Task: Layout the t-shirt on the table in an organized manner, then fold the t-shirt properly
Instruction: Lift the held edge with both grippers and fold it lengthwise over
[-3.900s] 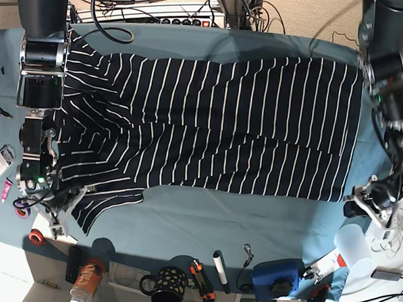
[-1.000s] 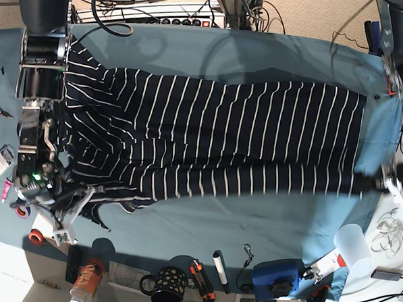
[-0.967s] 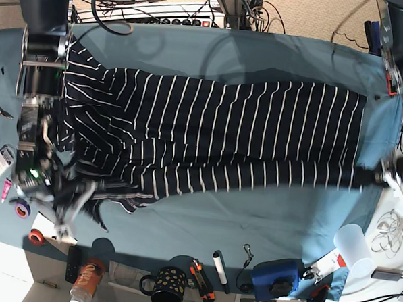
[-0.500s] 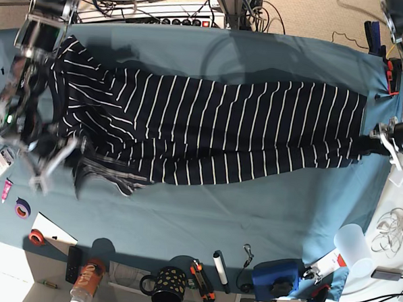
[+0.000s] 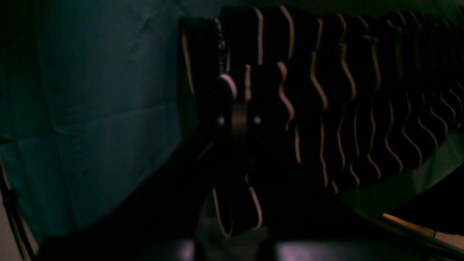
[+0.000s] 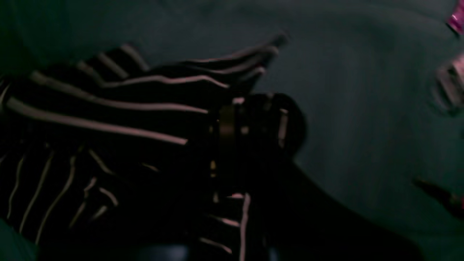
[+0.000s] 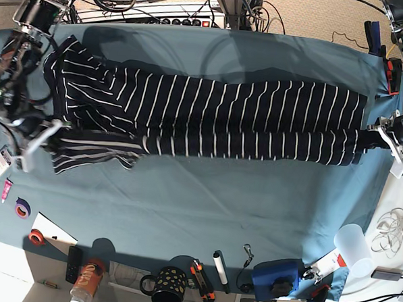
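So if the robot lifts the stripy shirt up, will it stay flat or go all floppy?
Probably floppy: the t-shirt already sags and wrinkles between the left pincer and the right pincer. It looks light, since pinching just its edges seems enough. Let go, it would likely slump onto the table.

A dark navy-black short-sleeved t-shirt with thin white stripes (image 7: 210, 117) lies stretched lengthwise across the far half of a wide table covered in smooth teal-blue cloth (image 7: 205, 205). In the base view the garment forms a long, narrow band, its near long edge folded over onto the body so the stripes there run in a second layer. The sleeve end sits at that view's left, bunched and creased, with one sleeve splayed toward the near side; the hem end reaches almost to the table's right edge. The wrist views show the striped fabric rippled and lifted at both ends.
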